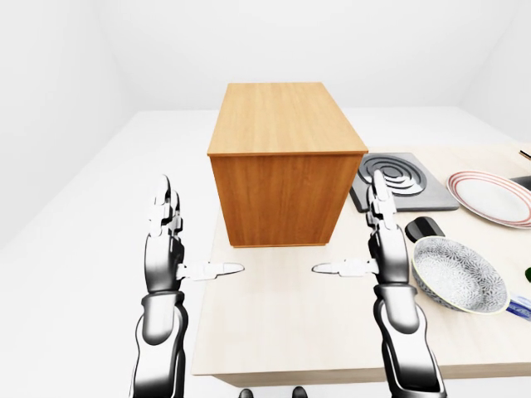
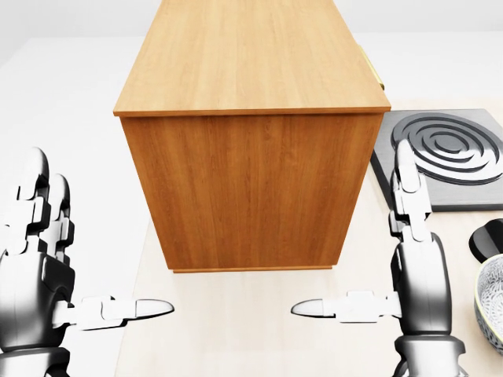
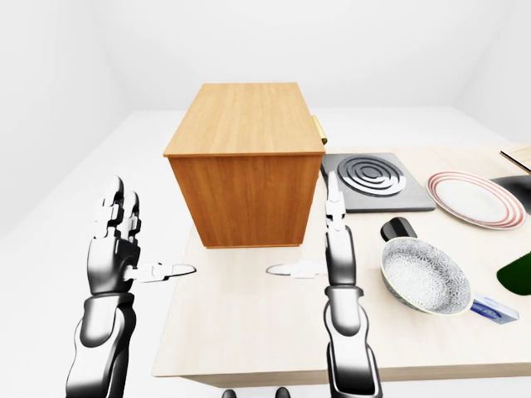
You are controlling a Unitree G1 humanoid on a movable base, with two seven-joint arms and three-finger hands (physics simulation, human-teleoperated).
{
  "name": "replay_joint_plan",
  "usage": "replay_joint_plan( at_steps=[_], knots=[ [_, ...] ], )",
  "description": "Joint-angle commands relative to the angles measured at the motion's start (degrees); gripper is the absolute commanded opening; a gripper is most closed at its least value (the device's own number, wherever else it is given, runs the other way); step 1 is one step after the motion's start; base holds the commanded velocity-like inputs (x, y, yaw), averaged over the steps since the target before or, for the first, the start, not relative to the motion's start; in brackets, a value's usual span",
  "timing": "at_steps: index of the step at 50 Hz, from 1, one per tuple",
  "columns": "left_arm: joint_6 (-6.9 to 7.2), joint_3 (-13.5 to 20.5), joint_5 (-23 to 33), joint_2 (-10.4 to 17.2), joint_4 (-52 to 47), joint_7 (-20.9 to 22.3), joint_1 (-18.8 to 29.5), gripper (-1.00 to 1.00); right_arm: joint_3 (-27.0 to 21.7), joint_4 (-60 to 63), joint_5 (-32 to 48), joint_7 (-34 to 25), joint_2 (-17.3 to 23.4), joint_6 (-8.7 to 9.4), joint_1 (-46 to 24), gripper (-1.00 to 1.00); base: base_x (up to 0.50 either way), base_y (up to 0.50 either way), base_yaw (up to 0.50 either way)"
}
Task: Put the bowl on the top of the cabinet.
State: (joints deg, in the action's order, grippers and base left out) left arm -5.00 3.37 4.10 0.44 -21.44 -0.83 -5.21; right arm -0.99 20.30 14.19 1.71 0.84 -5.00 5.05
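On the table (image 1: pixel 274 332), right of the right hand (image 1: pixel 383 249) and apart from it, sits the bowl (image 1: pixel 459 274), apparently empty (looks ceramic: stiff, breakable, likely slick). Best hold is probably at the rim. Both hands, left hand (image 1: pixel 163 249) included, are splayed, holding nothing. Cabinet (image 1: pixel 282 162) top is bare.

Plain white walls (image 1: pixel 274 41) enclose the room and meet a pale, near-white floor (image 1: pixel 91 249) with only a faint seam between them, and one wall slants in along the left side of the left-eye view. A light wooden table (image 1: pixel 282 323) with a thick pale edge fills the lower right of that view. The light is soft and even, and shadows on the tabletop are faint.
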Motion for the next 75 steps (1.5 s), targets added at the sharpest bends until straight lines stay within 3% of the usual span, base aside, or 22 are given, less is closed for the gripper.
replay_joint_plan(
  at_steps=[1, 10, 30, 37, 44, 45, 49, 56, 75],
  knots=[
    [0.0, 0.18, 0.21, 0.0, 0.16, -0.23, 0.06, 1.0, -2.19, 3.35, 3.16, 0.78, 0.38, 0.0, -0.49, 1.0, 0.0, 0.0, 0.0],
    [0.0, 0.3, 0.36, 0.04, 0.22, -0.39, 0.01, 1.0, -5.46, 5.38, 8.31, -0.99, 1.94, 0.0, -0.49, 1.0, 0.0, 0.0, 0.0],
    [0.0, 0.77, 0.86, 0.17, 1.64, -1.06, 0.68, 1.0, -20.21, 6.45, 17.79, -15.04, 8.61, 0.0, -1.23, 1.0, 0.0, 0.0, 0.0],
    [0.0, 0.48, 1.34, 0.17, 1.97, -1.1, 0.4, 1.0, -24.47, 12.27, 21.69, -25.1, 9.24, 2.99, 0.35, 1.0, 0.0, 0.0, 0.0],
    [0.0, 0.12, 1.31, 0.22, 3.11, -0.65, 0.36, 1.0, -28.79, 13.08, 24.54, -29.66, 9.67, 0.51, 1.77, 1.0, 0.0, 0.0, 0.0],
    [0.0, 0.2, 1.39, 0.23, 3.33, -0.71, 0.44, 1.0, -29.63, 13.23, 24.92, -31.71, 9.81, 1.32, 2.11, 1.0, 0.0, 0.0, 0.0],
    [0.0, -0.07, 1.39, 0.2, 3.65, -0.54, 0.32, 1.0, -31.63, 12.51, 27.02, -34.97, 10.17, 0.29, 2.98, 1.0, 0.0, 0.0, 0.0],
    [0.0, 0.0, 1.4, 0.28, 4.26, -0.34, 0.24, 1.0, -33.65, 11.32, 29.76, -39.62, 10.14, 0.0, 4.12, 1.0, 0.0, 0.0, 0.0],
    [0.0, -0.38, 2.25, 0.02, 2.38, -0.33, -0.72, 1.0, -39.33, 4.91, 32.69, -41.71, 11.58, 0.0, 5.69, 1.0, 0.0, 0.0, 0.0]
  ],
)
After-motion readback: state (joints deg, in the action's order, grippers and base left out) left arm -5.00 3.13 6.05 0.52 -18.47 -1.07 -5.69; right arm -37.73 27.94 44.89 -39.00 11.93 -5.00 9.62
